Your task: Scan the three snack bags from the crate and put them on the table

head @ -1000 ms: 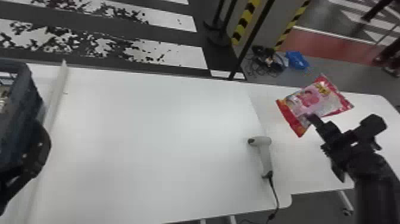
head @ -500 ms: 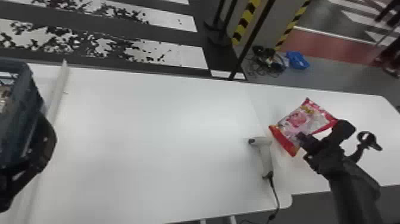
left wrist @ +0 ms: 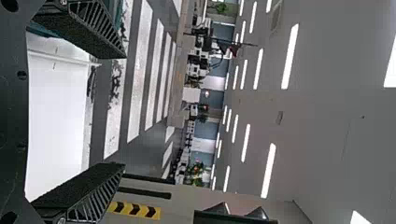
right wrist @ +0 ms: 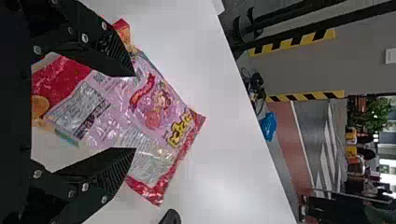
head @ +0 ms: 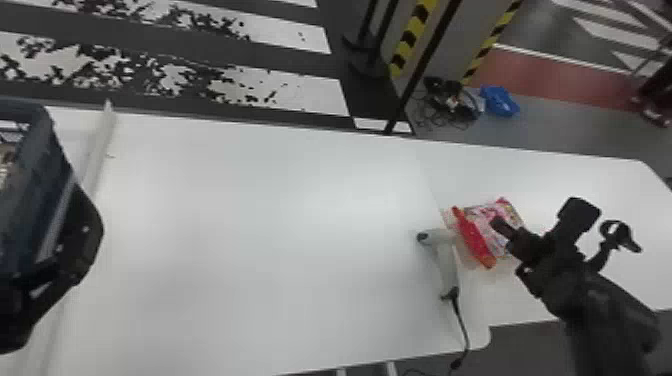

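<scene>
Holds black two-fingered right gripper (right wrist: 135, 112) open at pink-and-red plastic snack bag (right wrist: 159, 107) — likely for release beside grey pistol-shaped scanner (head: 447, 260).

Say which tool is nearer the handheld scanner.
Right. The right tool is to the scanner's right, over the snack bag; the left tool is farther off to its left, beside the crate.

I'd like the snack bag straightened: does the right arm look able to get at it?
Probably yes: the open right gripper is close over the bag, with nothing seen between them; the scanner lies beside the bag.
</scene>
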You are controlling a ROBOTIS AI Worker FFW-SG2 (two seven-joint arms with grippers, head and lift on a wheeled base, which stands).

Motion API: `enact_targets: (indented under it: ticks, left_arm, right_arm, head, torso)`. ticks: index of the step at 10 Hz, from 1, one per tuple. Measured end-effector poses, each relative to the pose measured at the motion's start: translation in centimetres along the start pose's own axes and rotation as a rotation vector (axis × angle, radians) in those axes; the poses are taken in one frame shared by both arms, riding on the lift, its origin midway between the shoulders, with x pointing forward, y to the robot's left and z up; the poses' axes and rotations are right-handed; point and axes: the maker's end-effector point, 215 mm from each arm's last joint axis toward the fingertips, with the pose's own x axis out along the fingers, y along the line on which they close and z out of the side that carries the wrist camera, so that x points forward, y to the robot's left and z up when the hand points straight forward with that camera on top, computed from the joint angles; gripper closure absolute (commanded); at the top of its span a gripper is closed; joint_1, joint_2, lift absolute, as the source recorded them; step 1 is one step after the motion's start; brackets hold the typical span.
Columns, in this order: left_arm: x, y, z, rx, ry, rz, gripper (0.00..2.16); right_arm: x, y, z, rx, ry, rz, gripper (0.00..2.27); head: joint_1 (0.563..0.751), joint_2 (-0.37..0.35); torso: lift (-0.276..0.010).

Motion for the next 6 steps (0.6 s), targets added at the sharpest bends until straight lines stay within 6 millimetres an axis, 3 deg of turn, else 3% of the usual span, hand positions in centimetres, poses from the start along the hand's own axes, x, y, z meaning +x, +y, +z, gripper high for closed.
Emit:
enact_targets:
  ticks: [1,3,5,6]
  left_arm:
    - [0.1,-0.2,-0.1,0.000,0.003,-0.004,0.04]
    - [0.1,-0.4,-0.2,0.000,0.007,-0.007,0.04]
    - [0.1,-0.2,-0.8,0.001,0.026,-0.002,0.04]
    - [0.1,0.0,-1.1,0.001,0.036,-0.001,0.04]
  right_arm:
    - [-2.7,1.7,1.6,-0.037,-0.061,0.047,0.08]
    - [-10.4,8.0,4.7,-0.120,-0.209,0.207,0.10]
    - [-18.4,15.7,4.8,-0.144,-0.288,0.408,0.10]
    - [-21.5,19.3,3.8,-0.140,-0.296,0.491,0.10]
  head:
    - [0.695,-0.350]
    - [0.695,-0.350]
    - [0.695,-0.350]
    - [0.695,-0.305]
  torso:
    - [-0.094]
    - [-0.094]
    - [-0.094]
    - [-0.094]
